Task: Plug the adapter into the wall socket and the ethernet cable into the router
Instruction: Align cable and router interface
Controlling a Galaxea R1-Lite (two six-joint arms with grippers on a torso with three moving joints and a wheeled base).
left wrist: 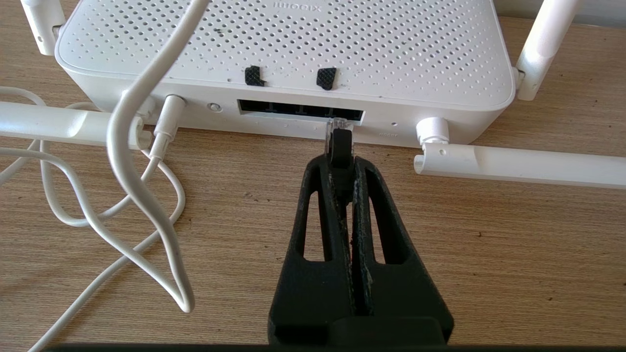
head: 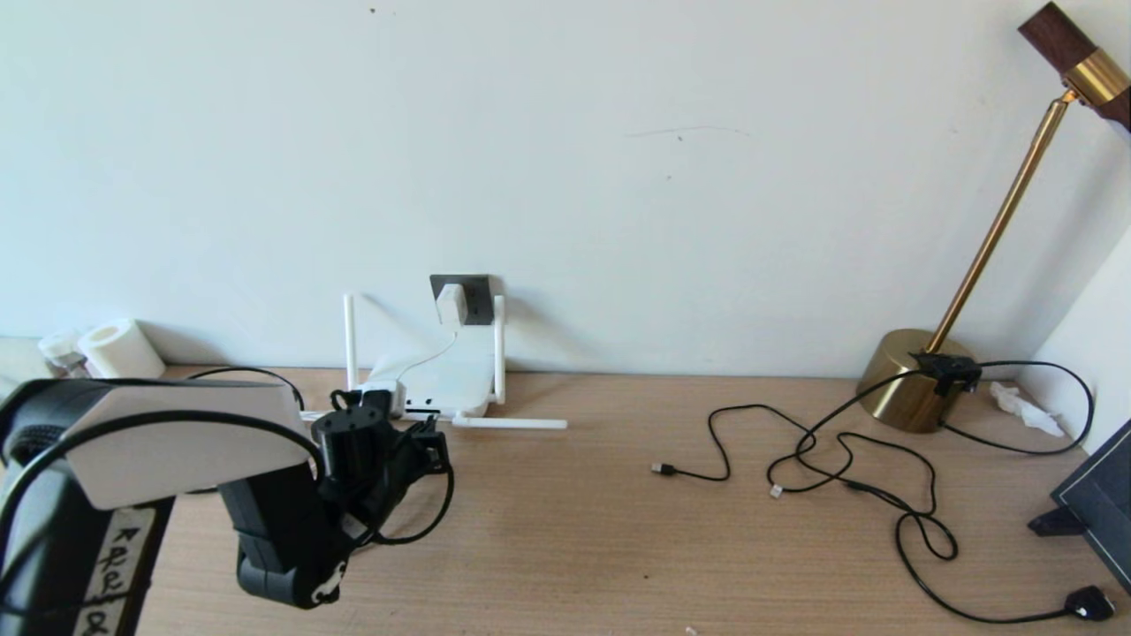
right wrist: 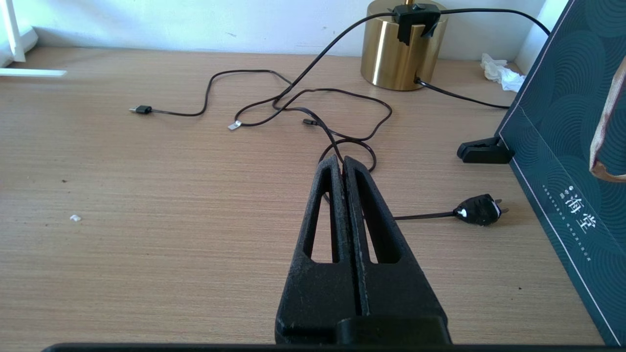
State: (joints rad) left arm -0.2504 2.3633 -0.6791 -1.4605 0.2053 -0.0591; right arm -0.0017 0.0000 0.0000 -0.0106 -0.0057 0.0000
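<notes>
Adapter [head: 451, 303] already in the socket [head: 477, 299]; left pincer [left wrist: 342, 161] clamps the cable plug [left wrist: 339, 137] at the router [left wrist: 293, 54] port, needing a straight push.

White adapter [head: 451, 303] seated in dark grey wall socket [head: 475, 299] on far wall, white router [head: 446, 382] laid flat beneath, ethernet cable [left wrist: 341, 146] plug met at rightmost port

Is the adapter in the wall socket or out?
In. The adapter sits flat on the wall socket, its white cord hanging down toward the router.
</notes>
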